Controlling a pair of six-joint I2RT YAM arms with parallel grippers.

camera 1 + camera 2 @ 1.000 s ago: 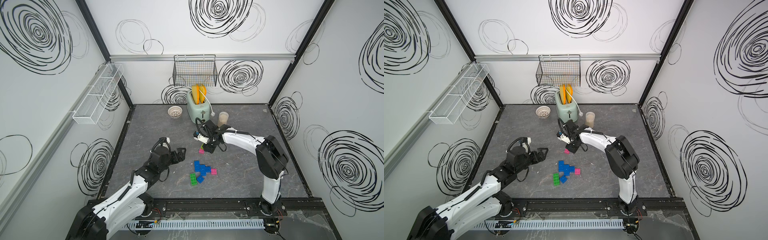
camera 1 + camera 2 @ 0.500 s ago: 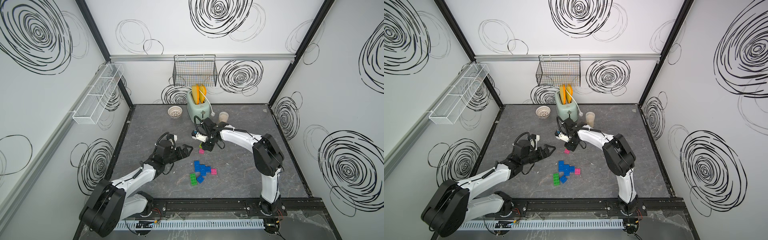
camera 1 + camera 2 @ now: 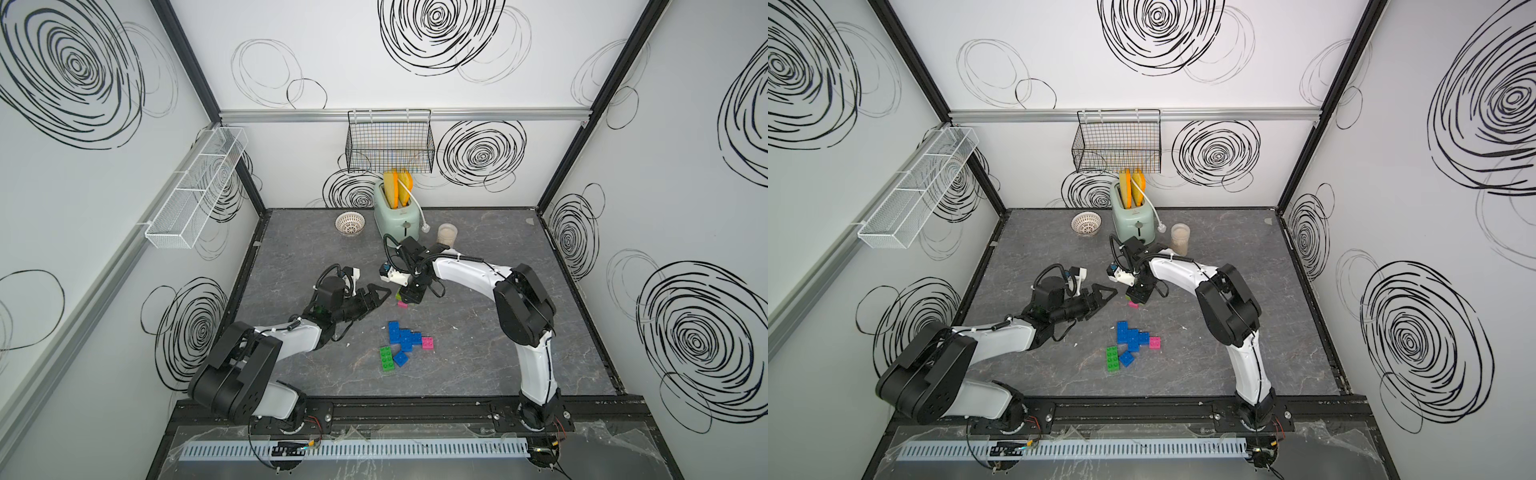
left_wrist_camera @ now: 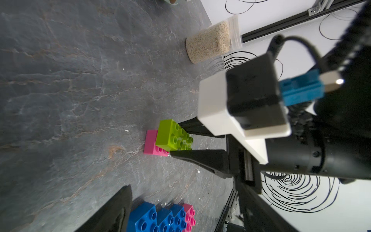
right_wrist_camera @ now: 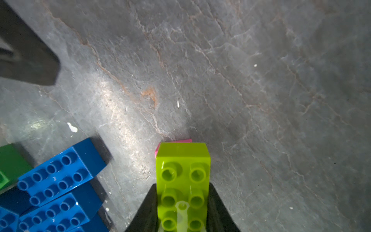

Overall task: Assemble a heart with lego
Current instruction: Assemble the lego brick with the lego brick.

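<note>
— Near the middle of the table (image 3: 498, 232), in both top views, what is the right pincer (image 3: 409, 297) (image 3: 1138, 297) doing?
— It is pinching a lime brick (image 3: 398, 296), held low over a pink brick (image 3: 402, 304) that lies on the table.
— And the left pincer (image 3: 380, 299) (image 3: 1104, 301)?
— It is spread and holds nothing. Its tips point at the right pincer from just beside it.
— Where is the heart (image 3: 405, 338) (image 3: 1131, 337)?
— It lies flat nearer the front rail, well apart from both pincers. It is a stepped clump of blue bricks with a pink one at one side. A green brick (image 3: 385, 358) and a small blue brick (image 3: 400, 358) lie against its front. Whether they are joined to it cannot be told. A mint toaster (image 3: 395, 216) and a jar (image 3: 446, 235) stand by the back wall.
— What does the left wrist view add?
— The lime brick (image 4: 173, 135) sits on the pink brick (image 4: 151, 143), which sticks out from under one end. The right pincer's black fingers (image 4: 200, 160) press on two opposite sides of the lime brick. Both fingers of the left pincer show, one on each side of the heart (image 4: 152, 219). The jar (image 4: 210, 42) is filled with pale grain.
— And the right wrist view?
— The lime brick (image 5: 182, 180) is clamped between the fingers (image 5: 144, 211), with its studs toward the camera. A sliver of the pink brick (image 5: 174, 141) shows past its far end. The heart's blue bricks (image 5: 60, 180) lie off to one side, apart from it, with the green brick (image 5: 10, 164) next to them.
</note>
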